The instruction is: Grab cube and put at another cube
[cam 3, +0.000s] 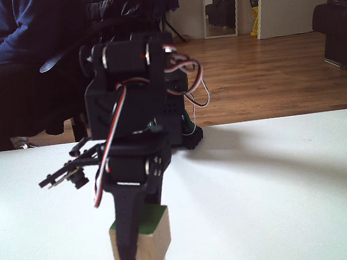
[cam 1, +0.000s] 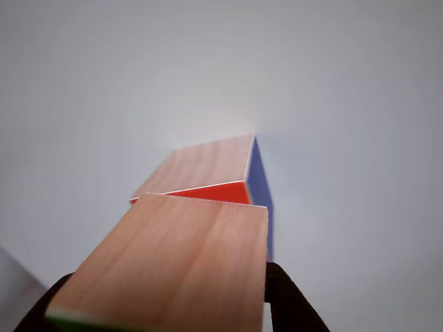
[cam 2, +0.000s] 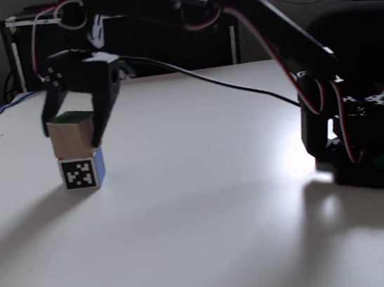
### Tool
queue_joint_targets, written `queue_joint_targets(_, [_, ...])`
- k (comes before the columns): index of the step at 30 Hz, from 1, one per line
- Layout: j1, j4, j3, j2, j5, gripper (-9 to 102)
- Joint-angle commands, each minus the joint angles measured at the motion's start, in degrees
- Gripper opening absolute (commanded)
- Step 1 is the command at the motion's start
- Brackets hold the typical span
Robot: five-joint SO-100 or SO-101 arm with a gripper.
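The gripper [cam 2: 74,134] has its fingers [cam 2: 101,113] opening on either side of the cube [cam 2: 72,133], which sits directly atop another cube [cam 2: 82,172] on the worktop [cam 2: 221,203]

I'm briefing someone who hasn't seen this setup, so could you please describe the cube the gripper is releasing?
On the white table, follow the black arm to its gripper at the left of a fixed view. The cube between its fingers sits on top of another cube. It has wood-grain sides and a green top, while the lower one bears a black-and-white marker.
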Motion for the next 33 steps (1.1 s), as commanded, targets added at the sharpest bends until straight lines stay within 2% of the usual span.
queue_joint_targets(1, [1.1, 0.8, -6.3, -0.4, 0.1, 40])
queue_joint_targets(8, [0.7, 0.8, -6.3, -0.2, 0.6, 42])
queue_joint_targets(23, [-4.7, 0.8, 15.9, 20.0, 4.0, 52])
queue_joint_targets(30, [-11.4, 0.4, 39.0, 42.2, 5.4, 52])
queue_joint_targets(33, [-15.3, -5.6, 55.7, 54.6, 5.9, 51])
